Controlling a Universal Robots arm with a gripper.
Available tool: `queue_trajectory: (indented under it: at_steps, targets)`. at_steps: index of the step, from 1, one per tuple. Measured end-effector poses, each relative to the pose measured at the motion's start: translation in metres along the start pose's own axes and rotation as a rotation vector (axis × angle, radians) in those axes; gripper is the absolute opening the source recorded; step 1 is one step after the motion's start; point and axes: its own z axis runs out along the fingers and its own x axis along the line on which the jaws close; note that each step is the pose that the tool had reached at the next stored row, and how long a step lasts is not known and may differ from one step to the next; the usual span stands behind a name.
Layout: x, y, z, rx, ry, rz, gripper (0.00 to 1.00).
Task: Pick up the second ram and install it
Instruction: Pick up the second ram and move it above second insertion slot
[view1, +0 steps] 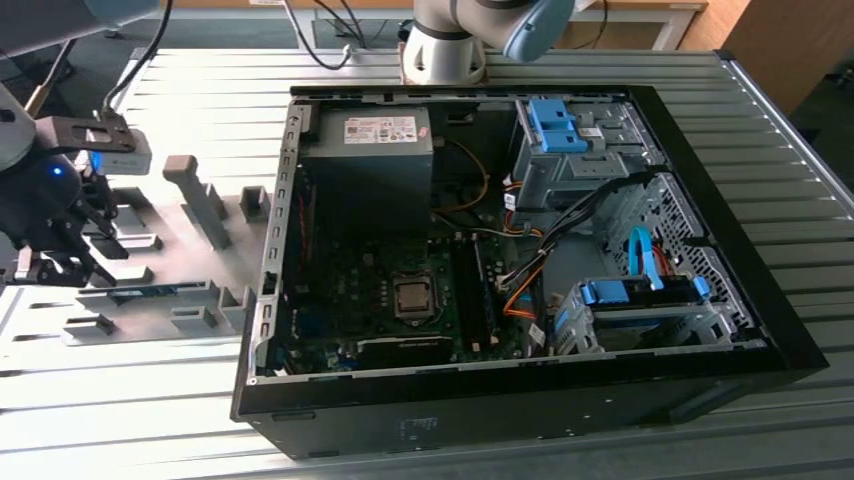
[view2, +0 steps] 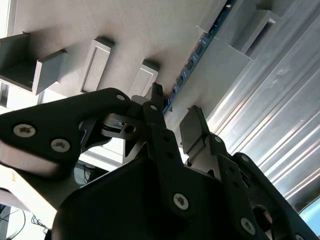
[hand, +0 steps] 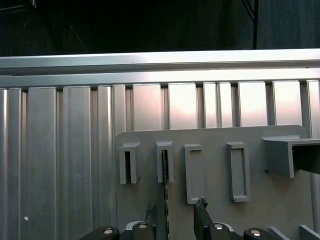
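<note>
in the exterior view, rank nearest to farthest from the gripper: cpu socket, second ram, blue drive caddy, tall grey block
From the gripper at the exterior view's left:
1. second ram, on the holder plate beside it
2. tall grey block, on the plate nearer the case
3. cpu socket, mid-case
4. blue drive caddy, case's right side

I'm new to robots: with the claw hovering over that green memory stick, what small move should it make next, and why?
Probably ease straight down a little. In both wrist views the open gripper has the memory stick, standing on edge in its grey holders, lined up between its fingers, not yet clamped.
</note>
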Motion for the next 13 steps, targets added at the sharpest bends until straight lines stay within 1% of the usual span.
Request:
queue_trajectory:
  at_steps: [4,9,13]
  targets:
    - [0.0006,-0.0015,0.0070,0.0000,-0.0001,0.000,0.42]
    - [0.0011,-0.0017,0.0083,0.0001,-0.0002,0.000,0.42]
    - [0.0014,-0.0036,0.0134,0.0001,-0.0002,0.000,0.42]
